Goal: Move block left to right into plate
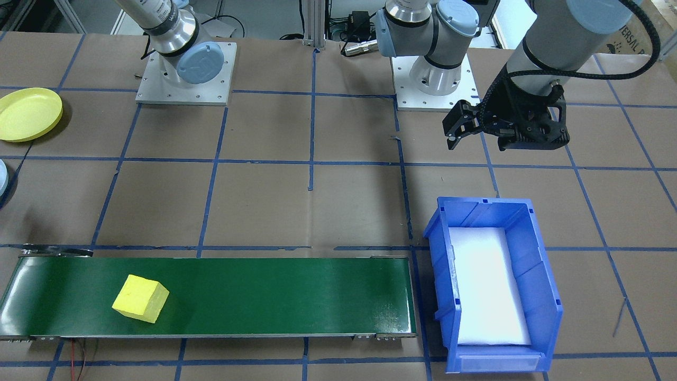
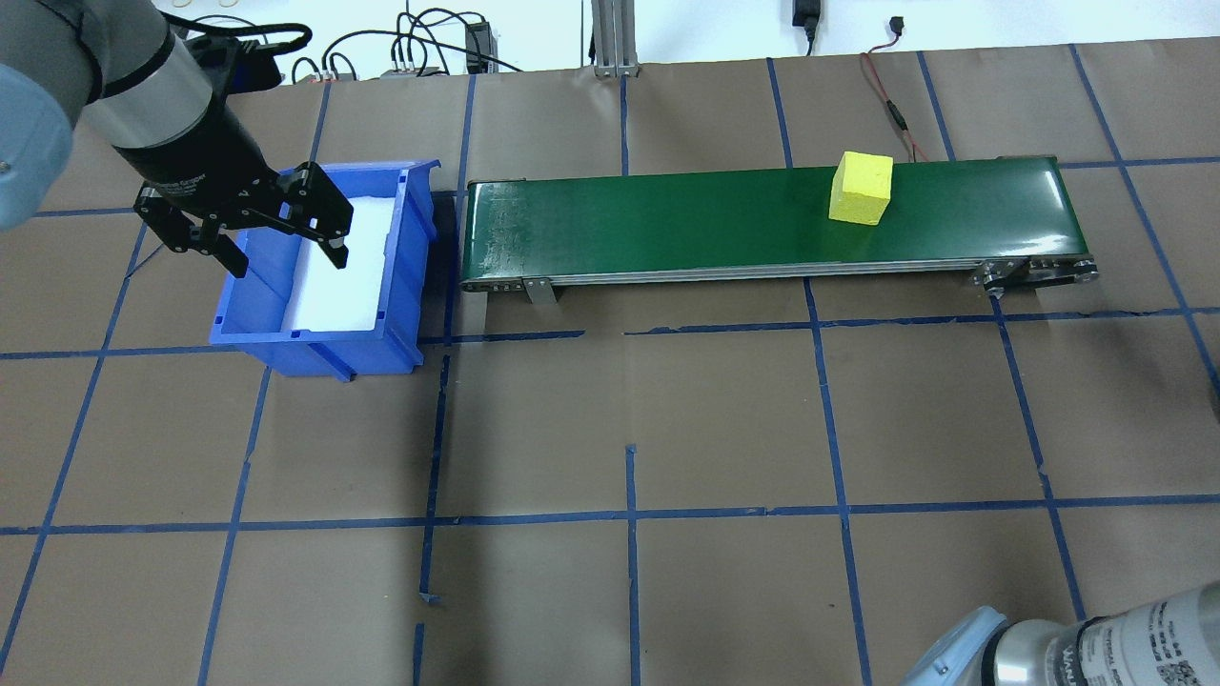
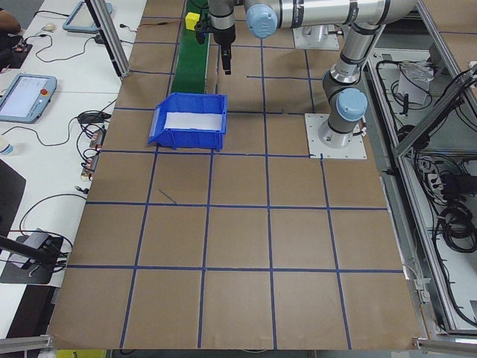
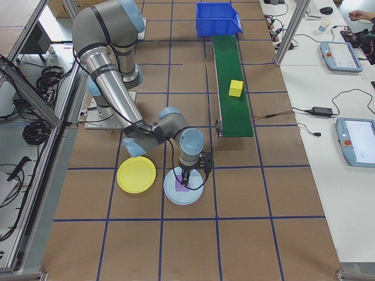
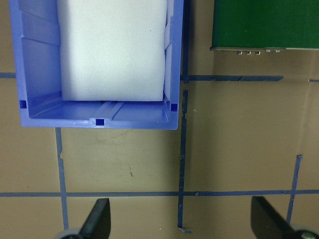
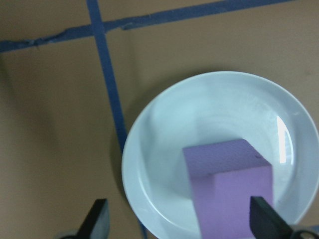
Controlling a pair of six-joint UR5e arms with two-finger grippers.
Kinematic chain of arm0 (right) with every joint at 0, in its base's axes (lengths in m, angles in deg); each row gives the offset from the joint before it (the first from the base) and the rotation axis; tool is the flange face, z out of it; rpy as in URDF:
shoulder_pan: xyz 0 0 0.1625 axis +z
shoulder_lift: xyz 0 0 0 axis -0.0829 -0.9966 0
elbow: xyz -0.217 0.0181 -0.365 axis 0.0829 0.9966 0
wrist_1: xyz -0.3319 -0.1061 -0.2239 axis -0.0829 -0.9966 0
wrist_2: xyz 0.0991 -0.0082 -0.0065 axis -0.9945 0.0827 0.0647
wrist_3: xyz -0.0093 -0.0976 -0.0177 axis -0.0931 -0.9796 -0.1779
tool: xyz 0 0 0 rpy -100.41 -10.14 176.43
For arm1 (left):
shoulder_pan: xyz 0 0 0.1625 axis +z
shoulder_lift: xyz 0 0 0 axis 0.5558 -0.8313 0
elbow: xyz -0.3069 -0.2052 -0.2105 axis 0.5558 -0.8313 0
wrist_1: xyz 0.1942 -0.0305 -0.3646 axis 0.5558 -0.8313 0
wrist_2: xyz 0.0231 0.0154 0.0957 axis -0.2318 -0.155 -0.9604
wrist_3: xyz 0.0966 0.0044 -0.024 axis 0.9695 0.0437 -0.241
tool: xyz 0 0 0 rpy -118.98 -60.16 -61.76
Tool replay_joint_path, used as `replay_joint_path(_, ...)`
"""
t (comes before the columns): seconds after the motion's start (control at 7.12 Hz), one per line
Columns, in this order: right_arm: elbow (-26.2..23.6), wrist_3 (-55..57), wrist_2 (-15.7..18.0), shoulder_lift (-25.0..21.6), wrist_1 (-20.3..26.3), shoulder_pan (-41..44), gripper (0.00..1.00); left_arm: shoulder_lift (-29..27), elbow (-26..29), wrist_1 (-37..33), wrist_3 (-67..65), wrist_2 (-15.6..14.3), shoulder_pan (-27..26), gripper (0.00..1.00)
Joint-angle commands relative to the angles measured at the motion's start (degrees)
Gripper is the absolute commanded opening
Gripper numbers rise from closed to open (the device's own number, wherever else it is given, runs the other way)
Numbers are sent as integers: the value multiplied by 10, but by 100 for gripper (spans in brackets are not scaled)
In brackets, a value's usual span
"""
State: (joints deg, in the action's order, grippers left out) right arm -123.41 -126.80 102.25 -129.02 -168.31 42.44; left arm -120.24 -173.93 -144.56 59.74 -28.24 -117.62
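While the purple block (image 6: 230,191) sits in the white plate (image 6: 164,149) at lower right of the wrist view, directly under the open, empty right claw (image 6: 182,224), the left claw (image 2: 257,229), also open and empty, hangs over the table beside the blue bin (image 2: 315,338).

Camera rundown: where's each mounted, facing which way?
Front-facing: across table, facing robot; left hand near blue bin.
Overhead: behind robot, looking down; conveyor, yellow block.
Exterior left: table's left end; left arm at top of view.
Exterior right: right end; right hand over white plate.
Left wrist: down on bin's end.
Right wrist: down on purple block in plate.
Shared: front, overhead: yellow block on conveyor.
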Motion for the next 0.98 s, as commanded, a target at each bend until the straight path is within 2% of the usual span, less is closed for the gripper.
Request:
replay_joint_path(0.0, 32, 114, -22, -21, 14, 113, 100, -1, 0, 0, -3, 1, -1, 100)
replay_joint_path(0.14, 41, 160, -71, -20, 11, 156, 100, -1, 0, 0, -2, 1, -1, 100)
replay_joint_path(0.28, 57, 221, -99, -12, 13, 186, 100, -1, 0, 0, -2, 0, -1, 100)
replay_joint_path(0.42, 69, 260, -164, 0, 12, 205, 100, -1, 0, 0, -2, 0, -1, 100)
replay_joint_path(0.7, 74, 346, -209, 0, 7, 250, 100, 0, 0, 0, 1, 0, -1, 100)
replay_joint_path(0.84, 73, 385, -251, 7, 4, 263, 100, -1, 0, 0, -1, 0, -1, 100)
